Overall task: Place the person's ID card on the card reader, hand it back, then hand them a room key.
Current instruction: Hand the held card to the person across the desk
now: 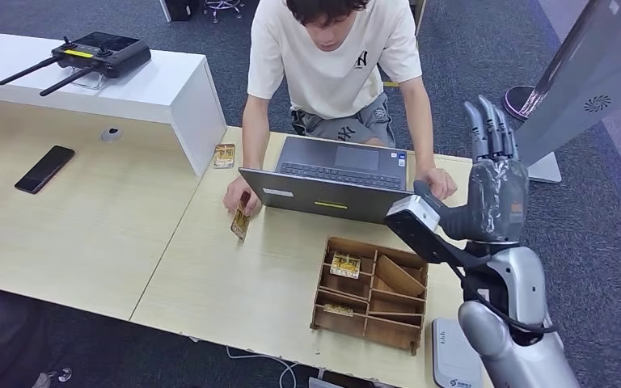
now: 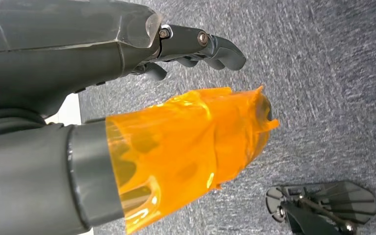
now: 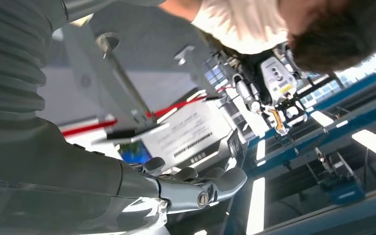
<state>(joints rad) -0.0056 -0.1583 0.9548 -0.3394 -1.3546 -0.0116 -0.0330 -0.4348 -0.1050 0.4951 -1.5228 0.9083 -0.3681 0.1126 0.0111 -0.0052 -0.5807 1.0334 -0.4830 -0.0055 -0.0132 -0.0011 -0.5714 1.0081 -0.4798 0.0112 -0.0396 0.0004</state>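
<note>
**A:** Where is the ID card?

**B:** The person [image 1: 335, 56] sitting on the far side of the tabletop [image 1: 113, 234] holds a small card [image 1: 240, 221] on edge, its lower edge at the tabletop, just left of the laptop [image 1: 331, 182]. It is pinched in the hand on the scene's left and tilted toward the robot, which reads to me as an offer. Whether it is the ID card I cannot tell.

**A:** And the robot's hands?

**B:** The right hand [image 1: 495, 182] is raised at the right, above the tabletop's right end, fingers [image 1: 489, 129] straight, pointing up and held close together, holding nothing. The left hand [image 2: 127, 44] hangs over grey carpet, its dark fingers [image 2: 210, 46] loosely curled around nothing, its thumb [image 2: 186, 142] wrapped in orange film.

**A:** What lies between the right hand and the card?

**B:** The laptop, its lid open toward the person, stands in the direct line. Nearer the robot sits a wooden tray [image 1: 372, 295] of compartments, with cards [image 1: 344, 264] in its left ones, probably the room keys. A grey pad [image 1: 455, 356] at the near right edge may be the reader.

**A:** Is there room to move?

**B:** Bare wood opens left of the tray and near the card, so I judge a reach would best pass in front of the laptop. Far left, a white shelf [image 1: 162, 89] carries a controller [image 1: 101, 52]; a phone [image 1: 44, 168] lies well apart.
</note>
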